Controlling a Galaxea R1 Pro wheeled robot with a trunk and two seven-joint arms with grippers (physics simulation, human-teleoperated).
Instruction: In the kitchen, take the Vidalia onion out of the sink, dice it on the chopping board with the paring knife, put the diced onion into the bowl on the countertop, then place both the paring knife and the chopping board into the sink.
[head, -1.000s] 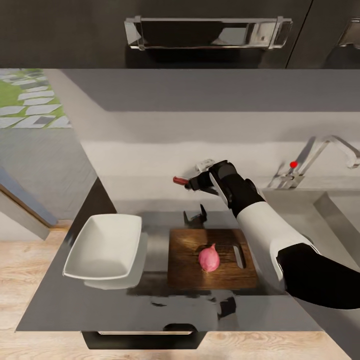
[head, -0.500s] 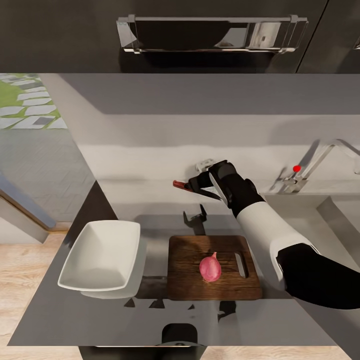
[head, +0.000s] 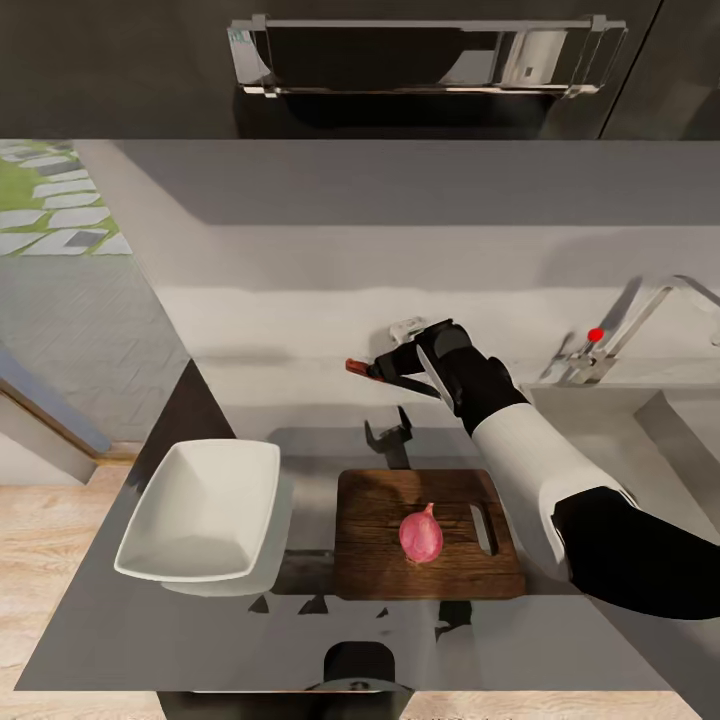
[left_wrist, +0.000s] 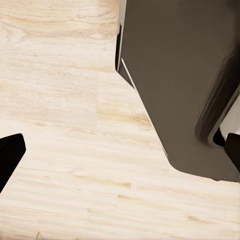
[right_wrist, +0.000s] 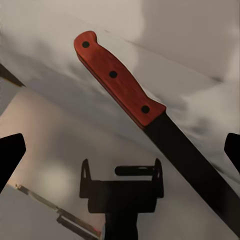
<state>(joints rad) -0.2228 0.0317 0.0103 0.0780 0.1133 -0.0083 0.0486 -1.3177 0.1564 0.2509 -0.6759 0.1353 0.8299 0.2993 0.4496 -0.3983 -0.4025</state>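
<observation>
The pinkish Vidalia onion (head: 421, 535) lies whole on the brown chopping board (head: 370, 540), which rests on the dark countertop (head: 150, 640). The white square bowl (head: 200, 510) stands just left of the board. My right gripper (head: 388, 368) hovers above the back of the countertop, behind the board, open, with the paring knife (head: 357, 367) between its fingertips. Its red handle sticks out to the left. In the right wrist view the paring knife (right_wrist: 117, 80) crosses the picture slantwise between the right gripper (right_wrist: 120, 150) fingertips. The left gripper (left_wrist: 120, 150) is open over the wooden floor. The sink (head: 690, 420) is at the right edge.
A chrome tap (head: 650, 300) with a red knob (head: 597, 335) stands behind the sink. A chrome rail (head: 420, 55) hangs on the dark cupboard overhead. The countertop ends at the left by the wooden floor (head: 40, 560). A dark cabinet corner (left_wrist: 180, 85) is near the left gripper.
The head camera has moved, so the whole picture has shifted a little. My right gripper keeps the knife at about the same spot, and the handle has dipped slightly.
</observation>
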